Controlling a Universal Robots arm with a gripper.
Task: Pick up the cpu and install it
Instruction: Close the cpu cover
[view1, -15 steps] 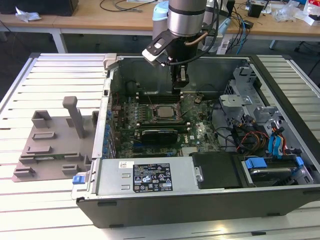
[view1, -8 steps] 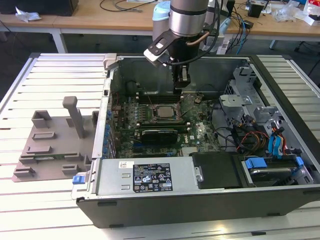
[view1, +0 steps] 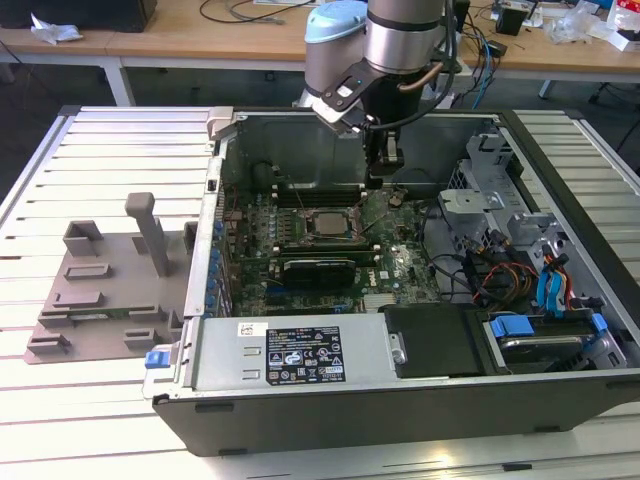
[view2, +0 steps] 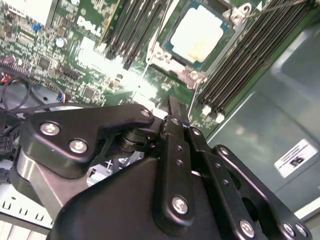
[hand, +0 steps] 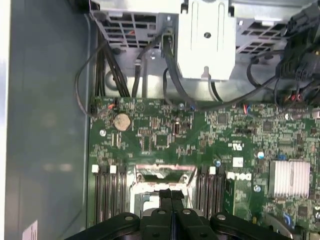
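Nearest us in the exterior view is the case (view1: 400, 412), laid open on its side, we judge so the arm can reach straight down. The power supply (view1: 300, 355) sits along the case's front edge. Past it, a black card (view1: 318, 268) stands on the motherboard (view1: 405, 262).

Just behind the card, the cpu (view1: 325, 222) lies flat in the socket (view2: 229, 19), silver top up. We judge it is already seated. We cannot tell whether the latch is closed.

The gripper (view1: 378, 182) hangs over the board at about 2 o'clock from the cpu, near but apart. In both wrist views its fingers (hand: 165, 202) are pressed together with nothing between them, probably because the chip is already down.

A grey fixture (view1: 100, 290) sits at 9 o'clock of the case on the slatted table (view1: 100, 150). Farthest are the desks (view1: 220, 35) with cables.
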